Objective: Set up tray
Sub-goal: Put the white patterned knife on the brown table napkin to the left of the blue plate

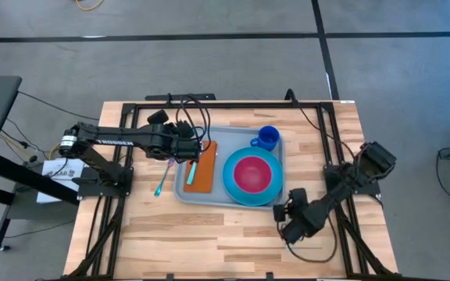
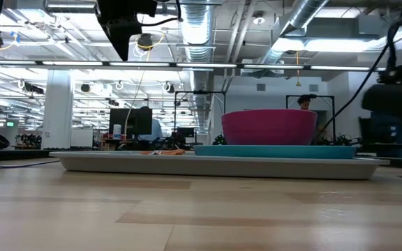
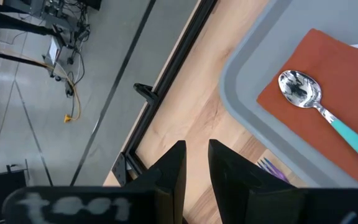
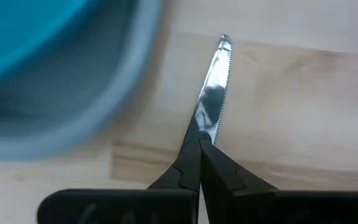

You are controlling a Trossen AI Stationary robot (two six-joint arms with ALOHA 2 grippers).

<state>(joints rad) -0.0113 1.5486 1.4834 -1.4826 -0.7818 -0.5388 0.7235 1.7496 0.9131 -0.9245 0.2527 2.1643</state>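
Wood-plank desk [image 1: 170,234] in an open workshop; tray [image 1: 244,197] sits mid-desk, long axis running left-right, carrying plate, bowl, cup, napkin and spoon; right hand [image 4: 199,163] just off the tray's near-right corner, fingers clamped on a knife [image 4: 213,87]; left hand [image 3: 196,165] over the tray's left rim, fingers slightly parted, holding nothing. Judgement: keep the blade level, lower gently beside the plate.
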